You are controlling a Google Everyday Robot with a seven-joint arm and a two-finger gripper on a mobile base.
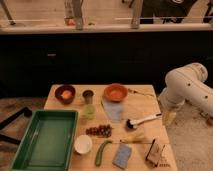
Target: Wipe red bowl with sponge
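Observation:
The red bowl [116, 92] is bright orange-red and stands at the back middle of the wooden table [150, 107]. The sponge [122, 155] is a small blue-grey pad lying at the table's front edge, right of centre. My white arm [186, 87] reaches in from the right. My gripper [168, 117] hangs beside the table's right edge, to the right of the bowl and behind and to the right of the sponge, apart from both.
A maroon bowl [65, 93] stands back left, with a dark cup [88, 96] and a green cup [89, 111] beside it. A pale blue cloth [114, 110], dish brush [142, 120], grapes [100, 131], white bowl [83, 144], cucumber [103, 152] and green tray [45, 140] fill the table.

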